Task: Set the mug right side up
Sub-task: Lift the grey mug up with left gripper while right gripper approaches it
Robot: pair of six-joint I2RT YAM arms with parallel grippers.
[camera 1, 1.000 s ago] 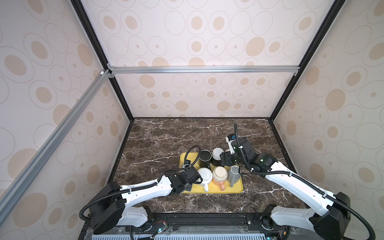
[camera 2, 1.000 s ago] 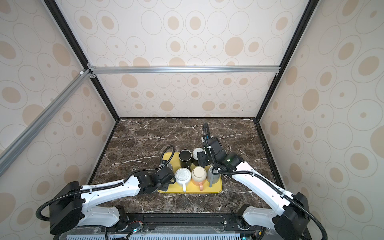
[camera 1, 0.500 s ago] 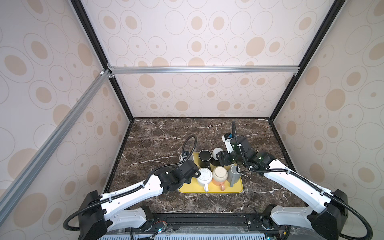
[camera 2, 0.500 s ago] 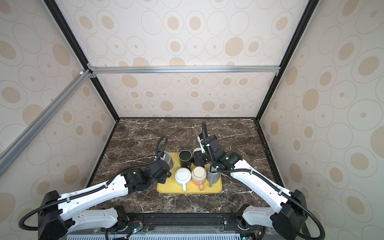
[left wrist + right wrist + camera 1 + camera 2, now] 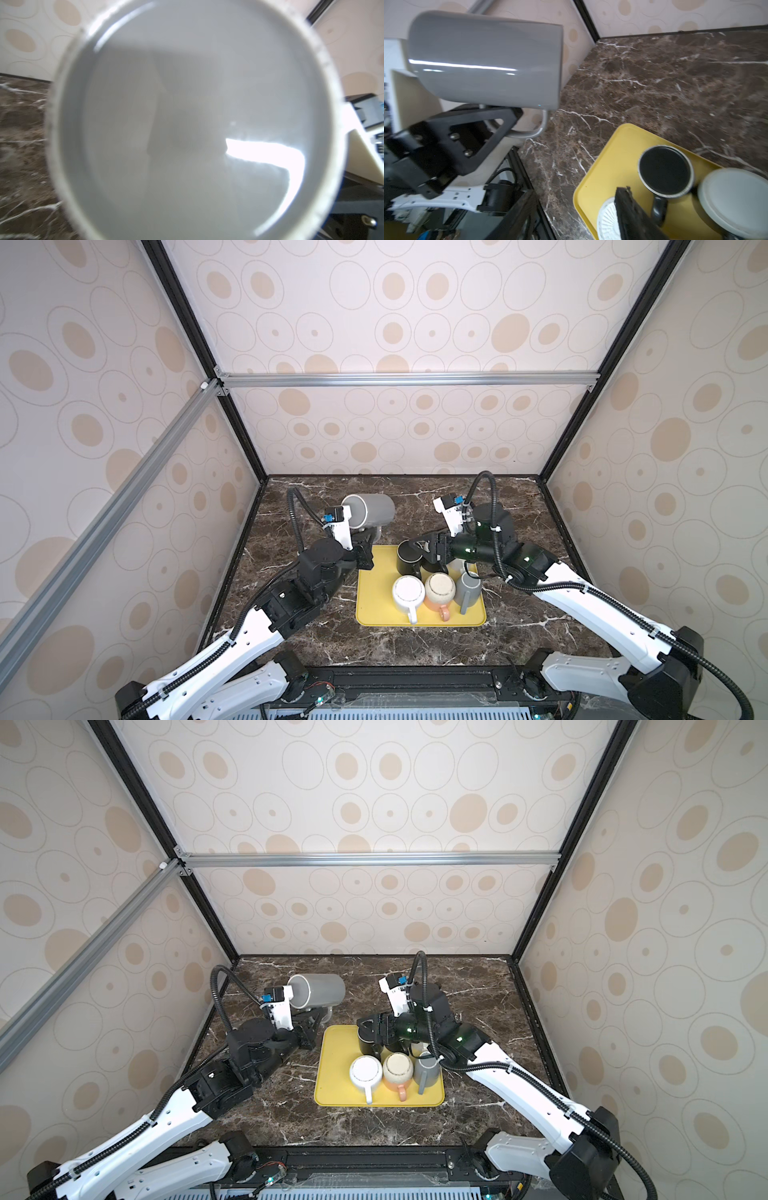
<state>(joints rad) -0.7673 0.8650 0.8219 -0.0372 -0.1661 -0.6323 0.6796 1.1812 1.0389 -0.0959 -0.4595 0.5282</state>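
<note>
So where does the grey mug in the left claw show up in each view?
In a top view: grey mug lying sideways in the air, left of centre.
In a top view: grey mug again, a little further left.
Left wrist: its base fills the frame.
Right wrist: seen side-on, across from the yellow tray.
Shared landmark: the dark marble tabletop, in all four.
</note>
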